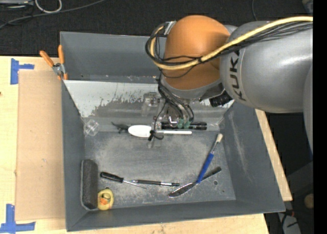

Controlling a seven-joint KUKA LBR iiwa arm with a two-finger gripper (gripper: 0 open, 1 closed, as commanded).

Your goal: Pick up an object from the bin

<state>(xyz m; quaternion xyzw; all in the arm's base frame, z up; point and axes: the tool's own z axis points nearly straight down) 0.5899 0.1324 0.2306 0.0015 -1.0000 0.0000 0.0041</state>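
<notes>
My gripper (155, 133) is low over the middle of the bin, under the orange cover. It stands over the middle of a white spoon, which lies flat with its handle pointing right. Just to the gripper's right lie the spoon's white handle (178, 132) and, behind it, a black marker (197, 125), both roughly level. Whether anything is between the gripper's tips is hidden.
A blue-handled brush (208, 163) leans at the right. Near the front lie a metal spoon (182, 188), a black-handled tool (137, 181), a dark roller (89, 183) and a yellow tape measure (104, 199). A clear cup (91, 126) sits at the left.
</notes>
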